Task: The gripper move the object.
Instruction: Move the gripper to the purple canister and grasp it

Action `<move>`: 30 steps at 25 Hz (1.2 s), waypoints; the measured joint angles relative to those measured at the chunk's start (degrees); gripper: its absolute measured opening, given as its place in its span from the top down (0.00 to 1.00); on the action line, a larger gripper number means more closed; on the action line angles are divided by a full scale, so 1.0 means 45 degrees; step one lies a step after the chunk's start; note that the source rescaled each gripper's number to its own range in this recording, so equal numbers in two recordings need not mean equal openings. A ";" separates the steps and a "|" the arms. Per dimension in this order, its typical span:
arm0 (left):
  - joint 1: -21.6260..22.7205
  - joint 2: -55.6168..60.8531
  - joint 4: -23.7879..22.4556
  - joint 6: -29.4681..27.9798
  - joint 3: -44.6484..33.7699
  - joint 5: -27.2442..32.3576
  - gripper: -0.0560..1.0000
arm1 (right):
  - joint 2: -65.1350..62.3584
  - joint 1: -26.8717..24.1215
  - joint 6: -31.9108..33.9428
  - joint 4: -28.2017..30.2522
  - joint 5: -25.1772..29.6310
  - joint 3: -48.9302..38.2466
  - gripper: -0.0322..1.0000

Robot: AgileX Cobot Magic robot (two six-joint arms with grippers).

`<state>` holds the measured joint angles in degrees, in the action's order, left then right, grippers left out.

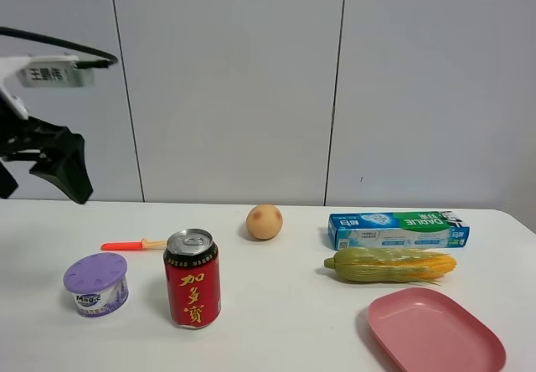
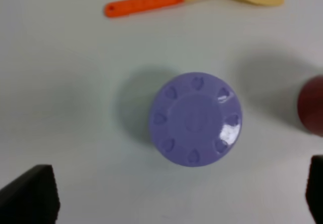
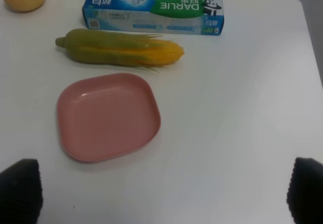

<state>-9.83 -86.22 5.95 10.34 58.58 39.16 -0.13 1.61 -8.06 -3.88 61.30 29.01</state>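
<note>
Above the front-left corner of the worktop point(image 1: 276, 305) hangs the left gripper point(image 1: 42, 178), raised clear of everything. Its 2 fingers point(image 2: 30, 196) are spread wide and hold nothing. Below it the tub point(image 2: 194, 119) stands upright near that same corner, lilac lid up, touching neither finger. Just beside the tub, on the side toward the right edge, a red can point(image 1: 193, 278) stands upright with a small gap between the 2. Behind the tub, toward the back edge, lies a spatula point(image 1: 132, 244) with an orange handle. A round tan fruit point(image 1: 264, 221) sits about midway along the worktop, nearer the back edge.

The right gripper point(image 3: 162, 191) is also spread wide and empty, over the right half of the worktop. A pink plate point(image 3: 107, 115) lies by the front-right corner. Behind the plate is an ear of corn point(image 3: 118, 51), and behind that, toward the back edge, a toothpaste box point(image 3: 154, 12).
</note>
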 joint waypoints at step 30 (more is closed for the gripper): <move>-0.0863 -0.3526 0.0111 0.6535 0.0081 -0.1951 0.00 | 0.0000 0.0000 0.0000 0.0000 0.0000 0.0000 0.00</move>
<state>-13.71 -102.09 6.45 39.74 58.94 30.38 -0.13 1.61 -8.06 -3.88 61.30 29.01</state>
